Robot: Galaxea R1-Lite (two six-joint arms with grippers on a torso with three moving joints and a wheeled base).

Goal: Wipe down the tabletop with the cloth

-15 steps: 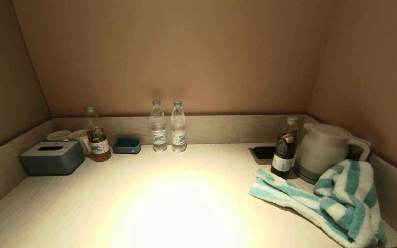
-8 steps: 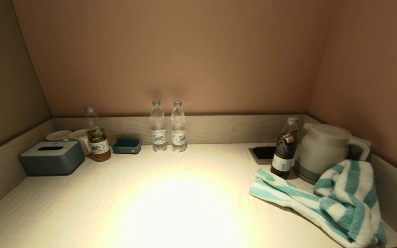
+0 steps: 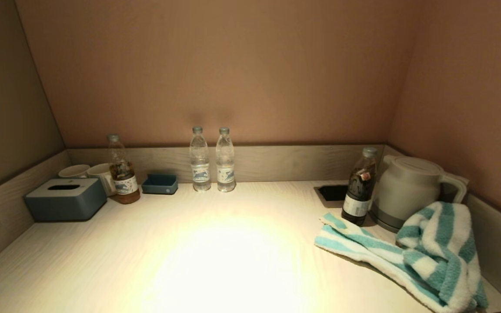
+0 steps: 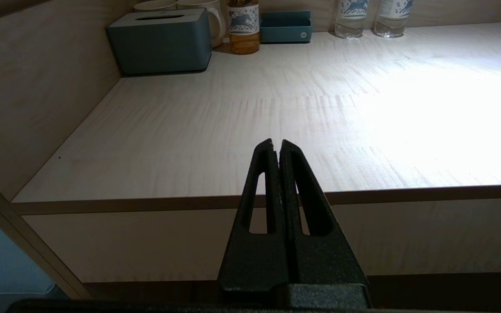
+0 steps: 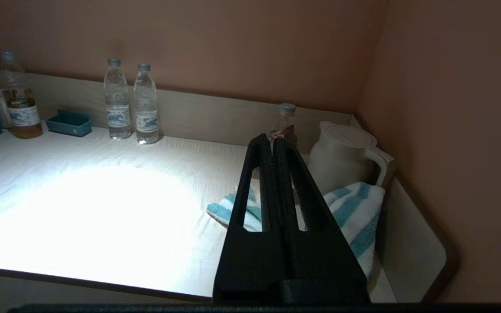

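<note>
The striped cloth (image 3: 411, 256) lies bunched at the right end of the tabletop (image 3: 215, 252), one end draped up against the kettle (image 3: 407, 189), just beside a dark bottle (image 3: 358, 191). The left gripper (image 4: 277, 145) hangs off the tabletop's front edge on the left side, fingers pressed together on nothing. The right gripper (image 5: 273, 141), likewise closed and empty, is held short of the cloth.

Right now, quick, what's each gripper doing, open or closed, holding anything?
Left gripper: closed, empty, held off the front edge of the tabletop.
Right gripper: closed, empty, held short of the cloth, not touching it.
</note>
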